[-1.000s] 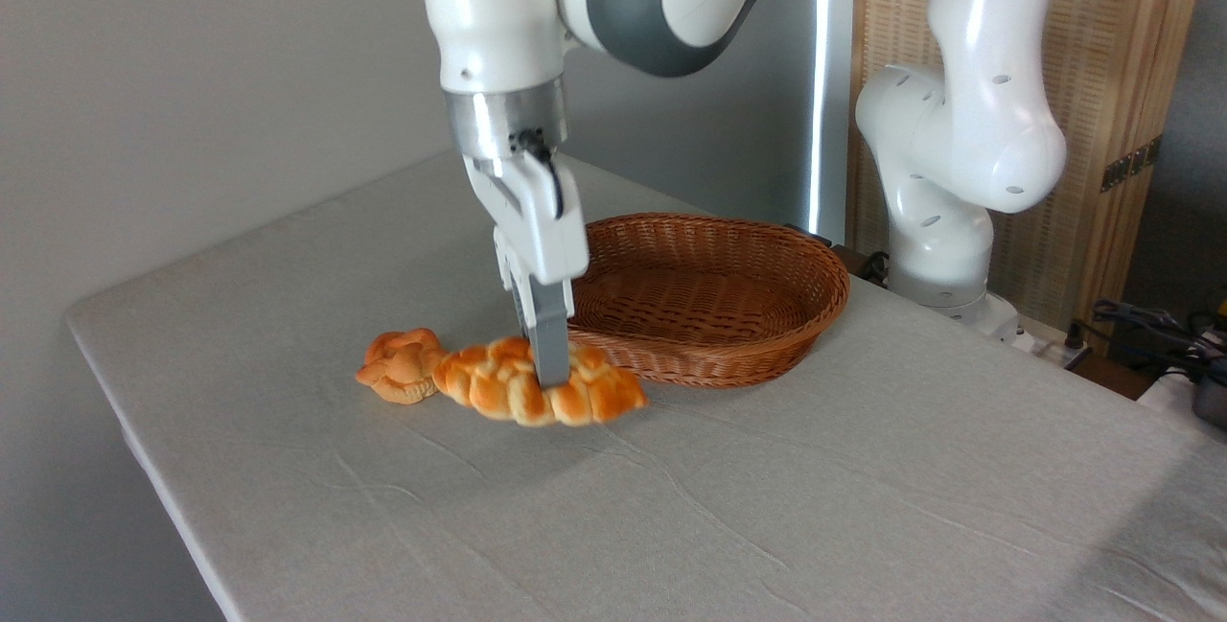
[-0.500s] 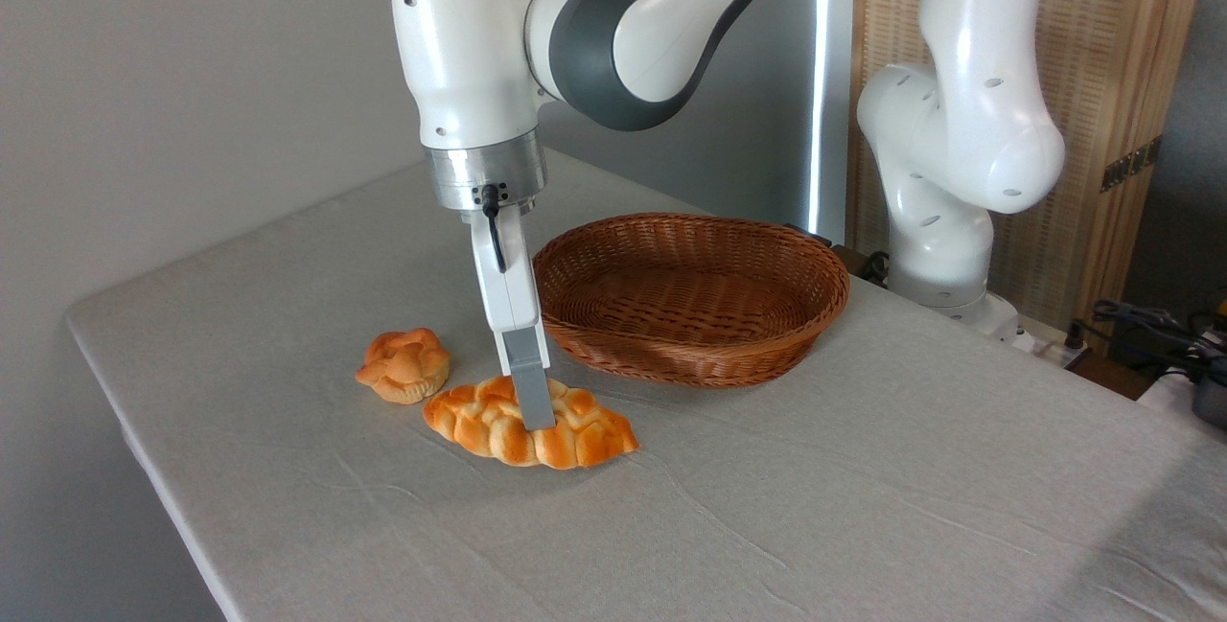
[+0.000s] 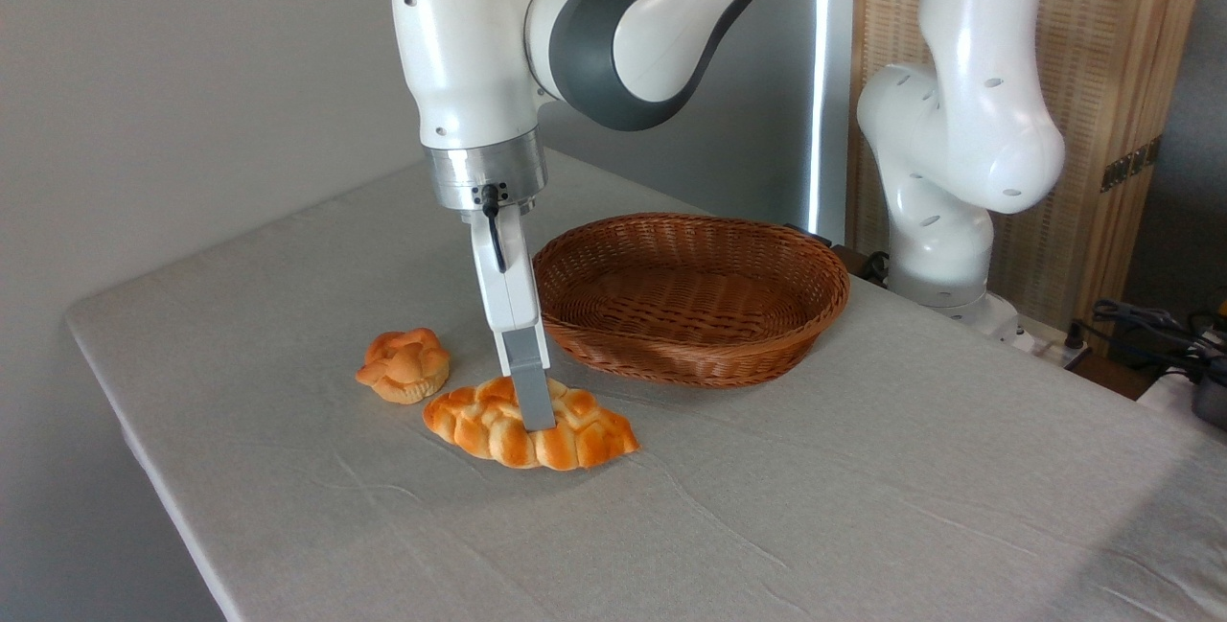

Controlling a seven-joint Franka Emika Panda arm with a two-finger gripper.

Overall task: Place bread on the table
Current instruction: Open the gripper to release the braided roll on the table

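The bread [image 3: 585,437], a braided golden-orange loaf, lies on the table [image 3: 815,526] covered in light grey cloth, in front of the basket. My gripper [image 3: 537,423] comes straight down on the loaf's middle and is seen edge-on. Its near finger [image 3: 530,392] crosses the front of the loaf, and the far finger is hidden behind it. The fingers are partly open around the bread, whose underside rests on the cloth.
A small flower-topped bun [image 3: 404,365] sits just left of the loaf, with a narrow gap between them. The brown wicker basket [image 3: 690,368] stands close behind and to the right. My arm's base [image 3: 944,258] is at the back right. The table's left edge lies near the bun.
Since a second ago, the gripper has brought the bread down and forward, away from the bun and the basket, and turned edge-on. Over the last half second nothing moved.
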